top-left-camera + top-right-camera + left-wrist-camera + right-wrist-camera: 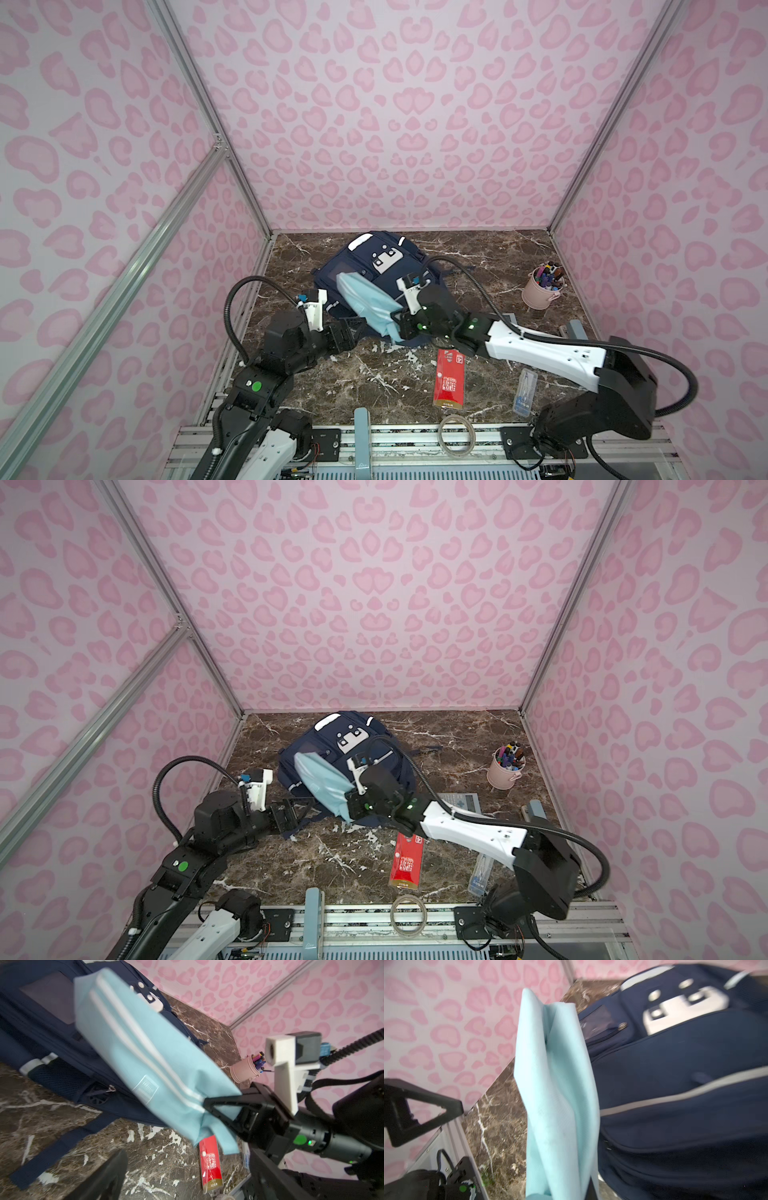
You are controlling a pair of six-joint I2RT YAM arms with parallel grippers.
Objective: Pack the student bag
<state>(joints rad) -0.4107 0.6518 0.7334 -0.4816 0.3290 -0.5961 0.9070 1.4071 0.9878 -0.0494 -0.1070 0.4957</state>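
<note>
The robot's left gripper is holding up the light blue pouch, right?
Not quite. It is the right gripper that holds up the light blue pouch, pinching one end of it, as the left wrist view shows. The left gripper is open and holds nothing.

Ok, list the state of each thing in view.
Navy-blue fabric backpack: lying flat, front up.
Light-blue fabric pouch: lifted, gripped at one end.
Right hand: shut on the pouch.
Left hand: open, empty.
Pink pen cup: upright, full.
Red flat packet: lying flat.
</note>
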